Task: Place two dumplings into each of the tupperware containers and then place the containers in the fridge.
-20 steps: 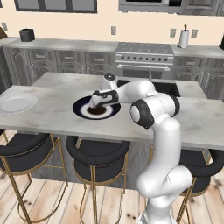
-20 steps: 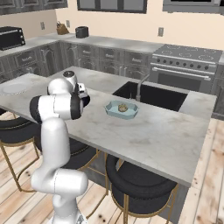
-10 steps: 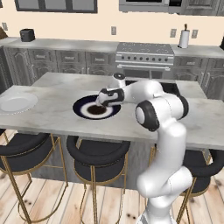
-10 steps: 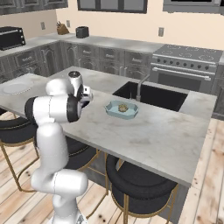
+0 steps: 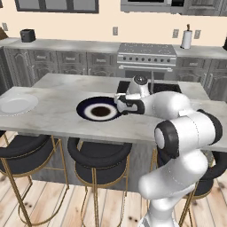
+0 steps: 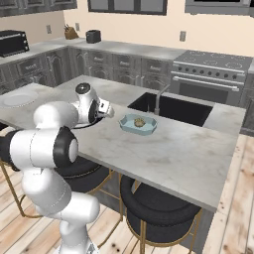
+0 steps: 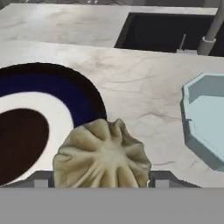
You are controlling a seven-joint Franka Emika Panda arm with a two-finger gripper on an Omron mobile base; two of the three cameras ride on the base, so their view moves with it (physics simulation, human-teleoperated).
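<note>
End effector [image 7: 101, 183] clamped on dumpling [image 7: 101, 156] | marble island [image 5: 57, 117] | dark-blue plate [image 7: 65, 89] | grey cabinets [image 5: 66, 60]

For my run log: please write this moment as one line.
hand: shut on dumpling | position: beside dark-blue plate | teal container: one dumpling inside
</note>
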